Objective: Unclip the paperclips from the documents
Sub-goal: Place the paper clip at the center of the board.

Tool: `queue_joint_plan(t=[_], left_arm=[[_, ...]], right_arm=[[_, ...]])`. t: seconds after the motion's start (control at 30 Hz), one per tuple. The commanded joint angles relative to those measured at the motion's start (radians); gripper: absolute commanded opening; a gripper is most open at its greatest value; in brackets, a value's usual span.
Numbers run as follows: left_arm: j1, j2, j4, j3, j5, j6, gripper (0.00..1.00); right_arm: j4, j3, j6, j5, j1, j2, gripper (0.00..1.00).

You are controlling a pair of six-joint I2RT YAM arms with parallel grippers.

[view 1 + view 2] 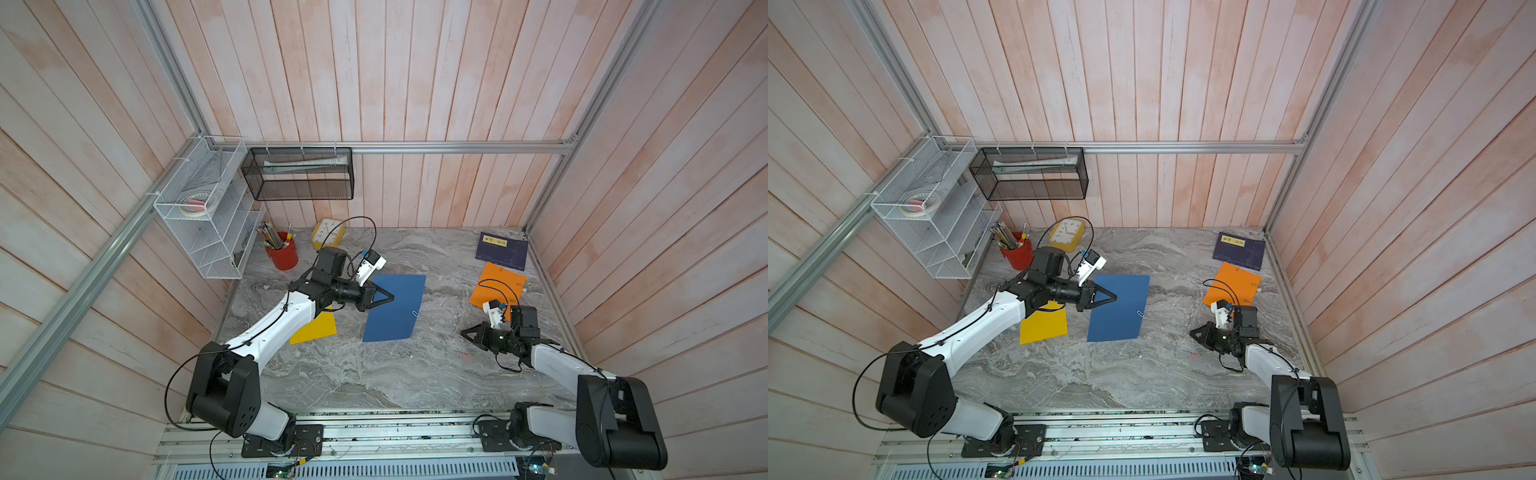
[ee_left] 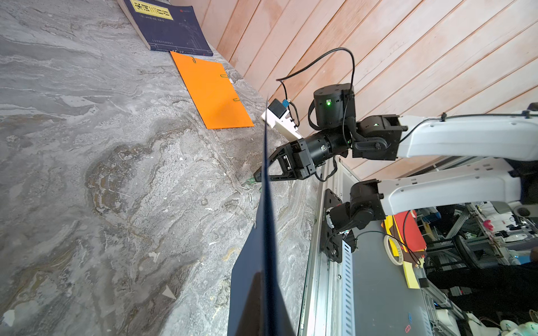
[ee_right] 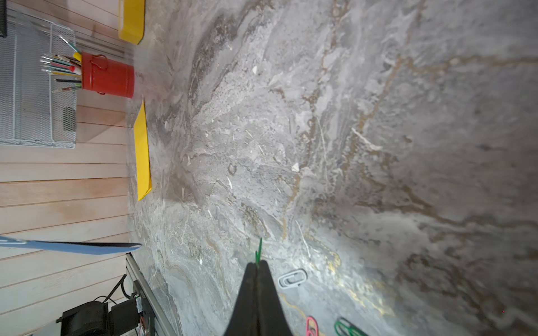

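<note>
The right gripper [image 3: 257, 263] was seen clenched on a green paperclip [image 3: 258, 248], whose wire stuck out past the closed fingertips, low over the right side of the marble table [image 3: 378, 145]. Just beside those tips, three clips lay loose on the table: a silver paperclip [image 3: 292, 278], a pink paperclip [image 3: 311, 325] and a second green paperclip [image 3: 346, 328]. The left gripper [image 1: 390, 298] was seen closed on the left edge of the blue document [image 1: 395, 307]. That sheet was held raised off the table near its middle and appeared edge-on in both wrist views. A silvery clip [image 1: 414, 313] was seen fastened on the blue document's right edge. The orange document [image 1: 496, 286] lay flat at the far right, just beyond the right gripper. Three small clips [image 2: 223, 76] were seen along its edges in the left wrist view. A navy booklet [image 1: 502, 249] with a yellow label lay just beside it, farther back. The yellow document [image 1: 316, 328] lay flat at the left, partly hidden under the left arm. At the far left a red cup [image 1: 283, 255] of pencils and a yellow clock [image 1: 328, 232] were seen standing.
</note>
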Motion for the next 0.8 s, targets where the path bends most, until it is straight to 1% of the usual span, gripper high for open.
queue_joint_plan(t=[0.0, 0.1, 0.27, 0.43, 0.6, 0.77], left_arm=[[0.007, 0.014, 0.012, 0.002, -0.002, 0.023, 0.0], [0.01, 0.014, 0.009, 0.0, 0.001, 0.024, 0.0], [0.016, 0.011, 0.009, -0.005, 0.005, 0.026, 0.0], [0.019, 0.016, 0.016, -0.006, 0.008, 0.024, 0.0], [0.019, 0.021, 0.013, 0.003, 0.011, 0.024, 0.0], [0.021, 0.024, 0.011, 0.006, 0.013, 0.024, 0.0]], right_arm=[[-0.037, -0.016, -0.018, 0.055, -0.008, 0.016, 0.04], [-0.043, -0.013, -0.012, 0.092, -0.01, 0.027, 0.04], [-0.058, -0.003, -0.011, 0.105, -0.012, 0.05, 0.05], [-0.066, -0.002, -0.005, 0.12, -0.013, 0.061, 0.09], [-0.092, 0.004, 0.004, 0.148, -0.013, 0.056, 0.14], [-0.114, 0.009, 0.013, 0.168, -0.013, 0.024, 0.22]])
